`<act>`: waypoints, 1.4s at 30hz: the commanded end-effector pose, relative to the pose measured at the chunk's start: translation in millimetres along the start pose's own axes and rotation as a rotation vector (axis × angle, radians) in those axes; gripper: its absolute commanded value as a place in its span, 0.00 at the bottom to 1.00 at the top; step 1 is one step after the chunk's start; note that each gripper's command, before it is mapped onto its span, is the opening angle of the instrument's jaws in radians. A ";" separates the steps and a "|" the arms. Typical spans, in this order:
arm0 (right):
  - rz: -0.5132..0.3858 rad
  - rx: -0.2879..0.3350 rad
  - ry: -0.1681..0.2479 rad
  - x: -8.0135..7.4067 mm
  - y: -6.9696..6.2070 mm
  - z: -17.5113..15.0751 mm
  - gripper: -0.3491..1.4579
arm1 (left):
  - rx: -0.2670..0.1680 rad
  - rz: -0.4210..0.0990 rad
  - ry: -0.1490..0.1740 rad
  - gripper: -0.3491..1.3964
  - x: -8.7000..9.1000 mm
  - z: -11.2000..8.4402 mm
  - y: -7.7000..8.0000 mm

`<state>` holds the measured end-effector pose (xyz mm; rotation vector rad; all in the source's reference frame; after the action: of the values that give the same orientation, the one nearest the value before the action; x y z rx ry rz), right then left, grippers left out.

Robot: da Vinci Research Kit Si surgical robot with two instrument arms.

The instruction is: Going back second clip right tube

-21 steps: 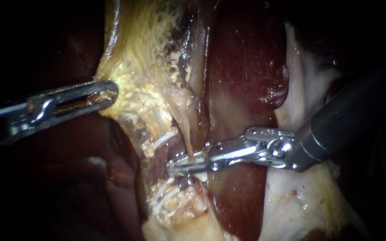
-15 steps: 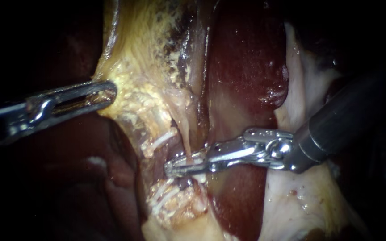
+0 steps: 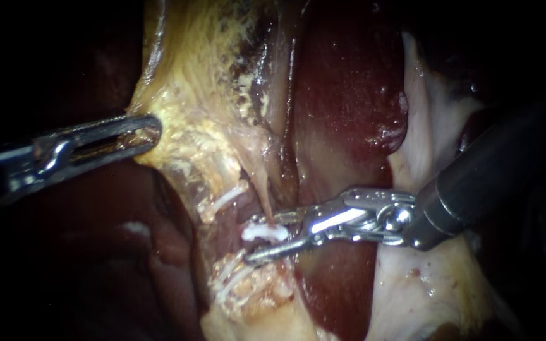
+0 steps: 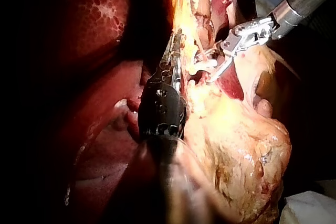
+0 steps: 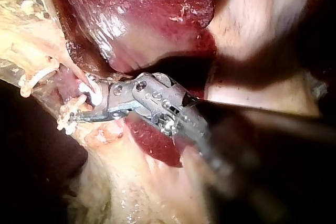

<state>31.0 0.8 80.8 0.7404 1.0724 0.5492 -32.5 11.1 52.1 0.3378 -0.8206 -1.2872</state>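
Your right instrument [image 3: 251,240] is standing with its jaws spread and gripping nothing. A white clip [image 3: 265,232] is sitting between them, pinching the right tube [image 3: 262,197], so the jaws are probably clearing it to withdraw. Beyond the tips, your left instrument [image 3: 150,131] is clamping the yellow tissue [image 3: 184,126], likely to stretch the tubes taut. You are working with two instruments. One further clip [image 3: 227,198] is showing beyond the tips, and the white pieces [image 3: 232,281] under the lower jaw are too clustered to count.
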 end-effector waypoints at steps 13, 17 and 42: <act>-0.056 -0.063 0.013 0.1 0.1 -1.1 0.52 | -0.002 0.000 -0.001 0.00 0.2 -0.8 -0.4; -0.118 -0.054 0.008 0.5 -1.0 -2.9 0.52 | -0.003 -0.005 -0.001 0.00 0.2 -1.0 -0.1; -0.585 -0.027 0.081 6.1 -3.3 -16.8 0.52 | -0.011 0.000 -0.003 0.00 0.6 -0.4 1.4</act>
<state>18.0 7.6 69.9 0.3514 1.2890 0.0919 -31.2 10.8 53.0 0.3275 -0.8160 -1.2925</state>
